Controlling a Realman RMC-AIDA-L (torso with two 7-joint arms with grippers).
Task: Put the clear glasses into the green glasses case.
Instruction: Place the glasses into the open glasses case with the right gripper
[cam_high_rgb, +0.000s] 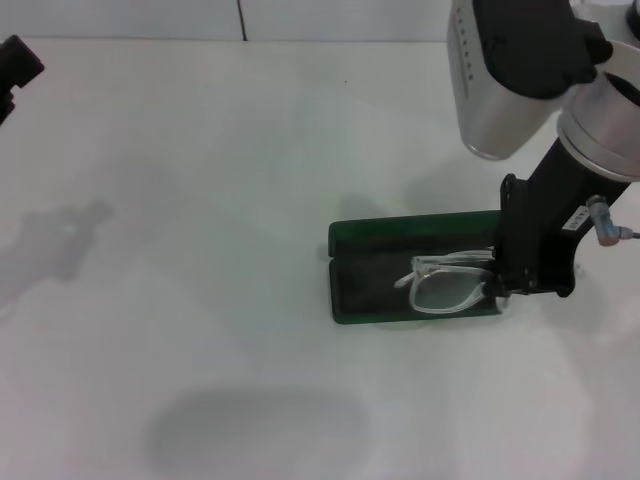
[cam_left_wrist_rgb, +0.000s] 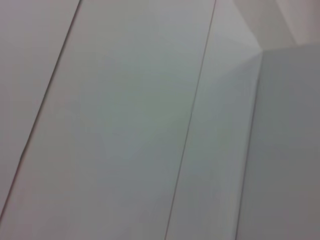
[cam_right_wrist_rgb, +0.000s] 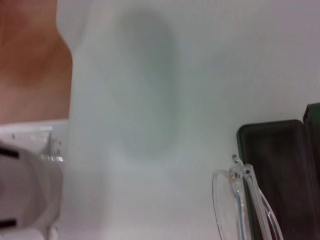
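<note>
The green glasses case (cam_high_rgb: 375, 262) lies open on the white table, right of centre in the head view, its lid standing along the far side. The clear glasses (cam_high_rgb: 447, 284) hang tilted over the case's right half, the lens ending just short of the front rim. My right gripper (cam_high_rgb: 500, 288) comes down at the case's right end and is shut on the end of the glasses. The right wrist view shows the clear glasses (cam_right_wrist_rgb: 239, 205) beside the dark lining of the green glasses case (cam_right_wrist_rgb: 280, 170). My left gripper (cam_high_rgb: 15, 65) moves slowly at the far left edge.
The white table (cam_high_rgb: 200, 300) carries only soft shadows, one at the front and one at the left. A wall with panel seams (cam_left_wrist_rgb: 192, 115) fills the left wrist view. A wooden floor patch (cam_right_wrist_rgb: 30, 60) shows past the table edge.
</note>
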